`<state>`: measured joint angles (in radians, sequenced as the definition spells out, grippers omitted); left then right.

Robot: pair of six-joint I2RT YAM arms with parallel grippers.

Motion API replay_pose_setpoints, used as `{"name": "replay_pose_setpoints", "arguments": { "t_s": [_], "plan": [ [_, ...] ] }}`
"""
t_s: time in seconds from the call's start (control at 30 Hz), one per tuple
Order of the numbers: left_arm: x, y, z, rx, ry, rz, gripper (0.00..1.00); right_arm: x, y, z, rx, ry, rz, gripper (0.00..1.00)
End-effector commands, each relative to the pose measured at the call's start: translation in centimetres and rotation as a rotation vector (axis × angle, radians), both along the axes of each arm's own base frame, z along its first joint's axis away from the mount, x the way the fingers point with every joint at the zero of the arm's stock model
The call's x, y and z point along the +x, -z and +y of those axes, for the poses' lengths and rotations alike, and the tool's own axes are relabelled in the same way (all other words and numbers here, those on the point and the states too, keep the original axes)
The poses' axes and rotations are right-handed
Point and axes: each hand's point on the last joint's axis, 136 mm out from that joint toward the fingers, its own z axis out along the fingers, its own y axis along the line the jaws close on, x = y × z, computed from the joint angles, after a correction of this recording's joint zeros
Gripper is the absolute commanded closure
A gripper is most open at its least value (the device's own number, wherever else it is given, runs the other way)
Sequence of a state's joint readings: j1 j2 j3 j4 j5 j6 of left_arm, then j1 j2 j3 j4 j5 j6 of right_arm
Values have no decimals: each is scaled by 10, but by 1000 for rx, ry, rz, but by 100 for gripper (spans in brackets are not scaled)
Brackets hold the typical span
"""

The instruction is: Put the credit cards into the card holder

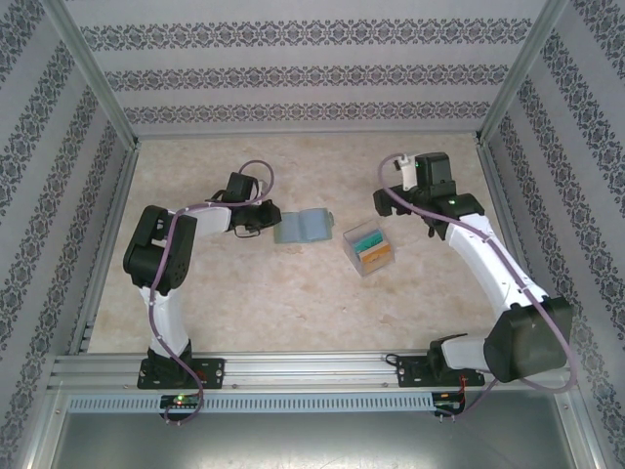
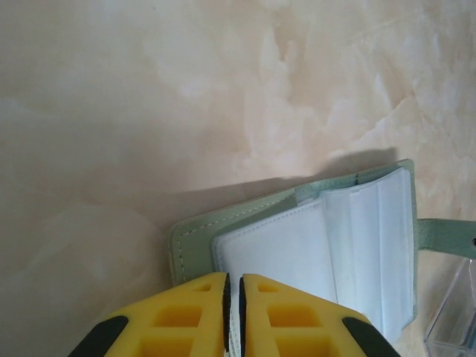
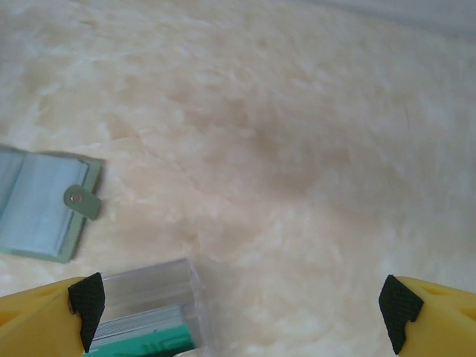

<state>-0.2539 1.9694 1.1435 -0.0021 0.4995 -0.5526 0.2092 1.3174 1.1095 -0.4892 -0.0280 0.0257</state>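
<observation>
The card holder (image 1: 303, 227) lies open on the table, a grey-green pouch with clear white sleeves inside (image 2: 297, 245). My left gripper (image 2: 233, 281) is shut on the near edge of one sleeve; from above it (image 1: 256, 223) sits at the holder's left side. The holder's tab clasp (image 3: 80, 201) points toward the box. The credit cards (image 1: 371, 248), teal and orange, stand inside a clear plastic box (image 1: 368, 252). A teal card edge (image 3: 141, 343) shows in the right wrist view. My right gripper (image 3: 242, 305) is open, empty, above bare table just behind the box.
The clear box (image 3: 152, 294) stands close to the right of the holder. Its corner (image 2: 454, 320) shows beside the holder's tab. Metal frame posts and patterned walls enclose the table on three sides. Open tabletop lies behind and in front of both objects.
</observation>
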Motion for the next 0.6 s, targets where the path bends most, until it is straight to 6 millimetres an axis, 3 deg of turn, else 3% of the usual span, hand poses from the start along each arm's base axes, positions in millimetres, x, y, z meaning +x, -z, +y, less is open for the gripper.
{"name": "replay_pose_setpoints", "arguments": {
  "t_s": [0.0,0.1,0.23,0.27,0.37,0.43,0.57],
  "plan": [
    [-7,10,-3,10,40,40,84,-51,37,23,199,93,240,2],
    [-6,10,-4,5,40,38,84,-81,51,28,110,88,348,2],
    [-5,7,-3,14,42,35,84,-116,60,73,68,-114,444,2],
    [-5,7,-3,14,42,32,84,-121,67,73,-9,-154,454,2],
    [-6,7,-3,14,42,29,84,-106,86,49,-394,-186,371,2],
    [-6,8,-3,15,40,31,84,-97,96,52,-574,-279,282,2],
    [-7,9,-2,16,41,37,84,-91,110,72,-608,-365,232,2]
  ]
}}
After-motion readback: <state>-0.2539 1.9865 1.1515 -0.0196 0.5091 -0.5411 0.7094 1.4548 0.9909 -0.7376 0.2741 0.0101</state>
